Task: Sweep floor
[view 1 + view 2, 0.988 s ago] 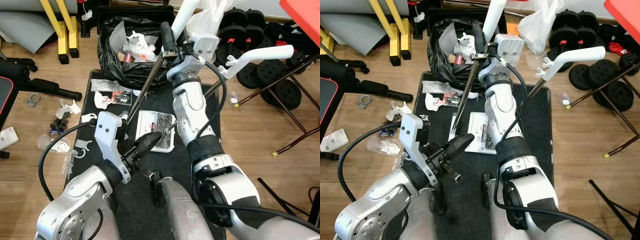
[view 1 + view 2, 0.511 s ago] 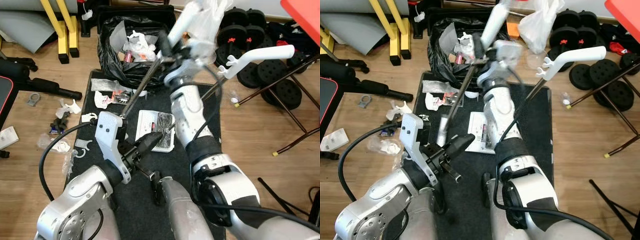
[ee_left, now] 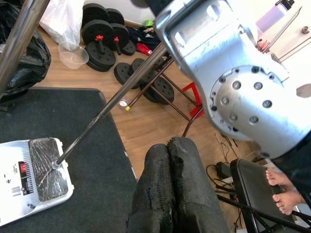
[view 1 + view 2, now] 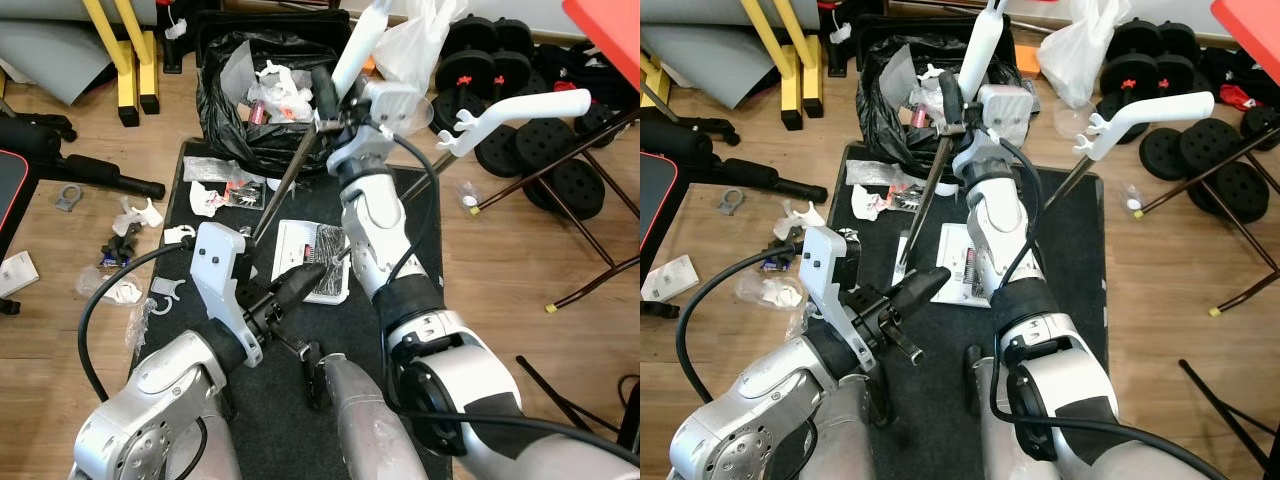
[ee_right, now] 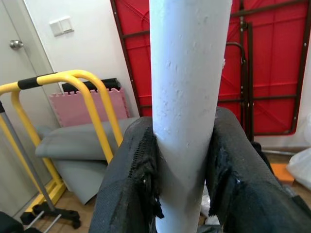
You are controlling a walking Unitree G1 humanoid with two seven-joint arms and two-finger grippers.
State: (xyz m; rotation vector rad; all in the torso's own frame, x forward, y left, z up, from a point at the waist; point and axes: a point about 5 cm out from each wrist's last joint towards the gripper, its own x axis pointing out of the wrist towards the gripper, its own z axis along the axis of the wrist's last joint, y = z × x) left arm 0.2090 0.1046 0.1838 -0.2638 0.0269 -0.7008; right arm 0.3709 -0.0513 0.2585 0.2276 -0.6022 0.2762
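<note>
My right gripper (image 4: pixel 324 92) is shut on a broom's white upper handle (image 5: pixel 187 111), held out over the black rubbish bag (image 4: pixel 235 110). The broom's dark metal shaft (image 4: pixel 290 170) slants down toward me, and its lower end is hidden behind my left wrist. A white dustpan (image 4: pixel 288 250) lies on the black mat (image 4: pixel 300 400) with a dark panel under clear plastic in it. The dustpan's thin rod (image 3: pixel 102 111) rises to a white hooked grip (image 4: pixel 520 105). My left gripper (image 4: pixel 303 276) hovers just in front of the dustpan, shut and holding nothing.
White scraps and wrappers (image 4: pixel 135 215) lie on the wooden floor left of the mat, more on the mat's far end (image 4: pixel 212 195). Black weight plates (image 4: pixel 500 60), a yellow frame (image 4: pixel 125 60) and dark folding legs (image 4: pixel 580 200) stand around. A person's bare feet (image 3: pixel 286 187) rest on a bench.
My right arm swung the broom handle quickly, blurring it, and now holds it slightly further left than a second ago. The left arm and dustpan stayed put.
</note>
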